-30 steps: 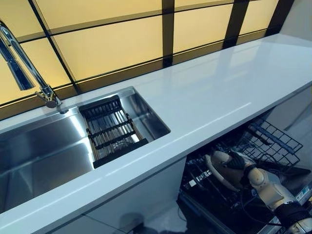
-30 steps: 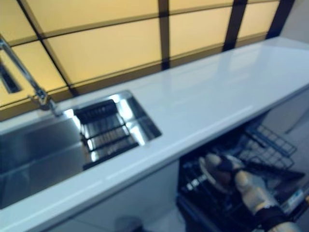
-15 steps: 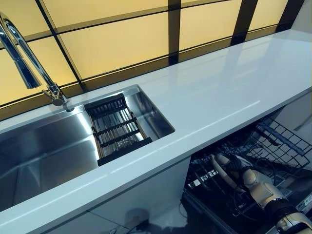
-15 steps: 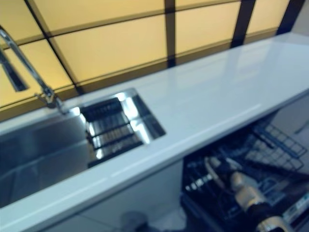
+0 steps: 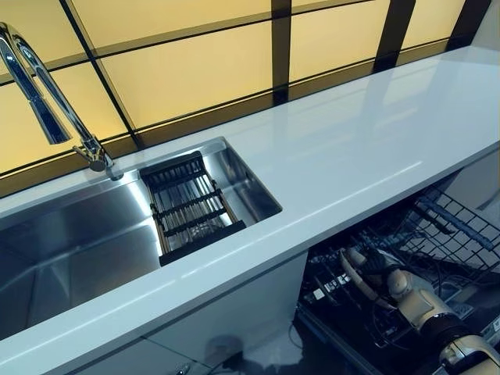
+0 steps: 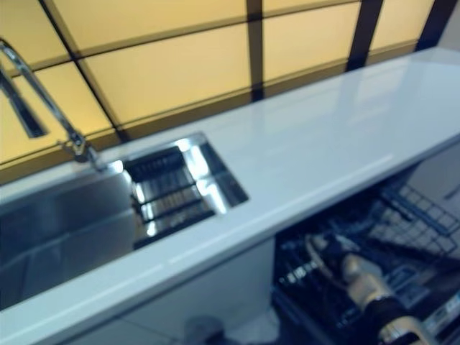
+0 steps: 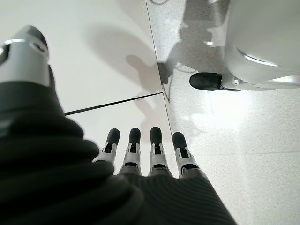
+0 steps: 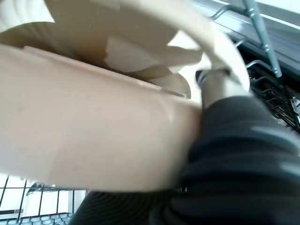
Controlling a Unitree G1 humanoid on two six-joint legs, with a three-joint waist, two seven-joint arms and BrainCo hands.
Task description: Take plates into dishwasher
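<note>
A cream plate (image 5: 353, 271) stands nearly on edge among the tines of the pulled-out lower dishwasher rack (image 5: 449, 234), under the counter's front edge. My right hand (image 5: 382, 262) reaches down into the rack and is opening to let go of the plate. In the right wrist view the plate (image 8: 93, 136) fills most of the picture, with a fingertip (image 8: 212, 80) hooked over its rim. My left hand (image 7: 157, 152) hangs over the floor with straight fingers and holds nothing.
A long white counter (image 5: 351, 148) runs over the dishwasher. To the left is a steel sink (image 5: 78, 242) with a black drying rack (image 5: 191, 207) inside and a tall faucet (image 5: 47, 101). Yellow panels line the back.
The whole view has shifted slightly to the right. My right hand has sunk a little deeper into the rack with the plate, which now shows more edge-on.
</note>
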